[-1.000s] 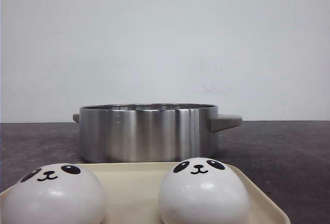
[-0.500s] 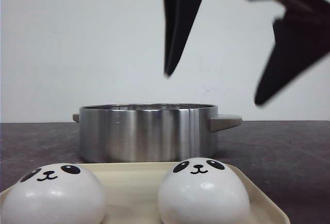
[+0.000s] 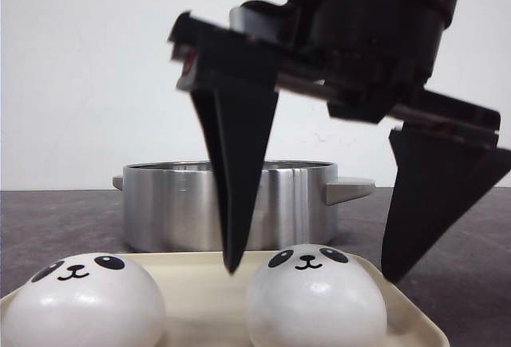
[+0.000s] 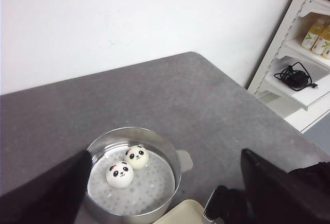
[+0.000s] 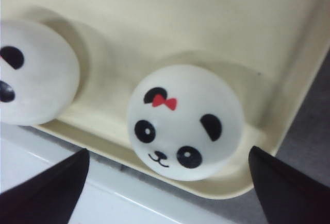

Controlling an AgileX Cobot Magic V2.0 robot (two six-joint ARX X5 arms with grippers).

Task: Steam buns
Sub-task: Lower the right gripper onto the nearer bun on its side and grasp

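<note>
Right gripper (image 3: 311,271) dropped lower, jaws wide and empty, straddling the bow bun (image 3: 315,297), probably for grabbing.

A plain white wall (image 4: 129,23) backs the grey speckled tabletop (image 4: 196,105); white metal shelving (image 4: 304,74) stands upper right.

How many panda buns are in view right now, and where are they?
4: two in the steamer pot, bun and bun; two on the cream tray, left bun and right bun.
</note>
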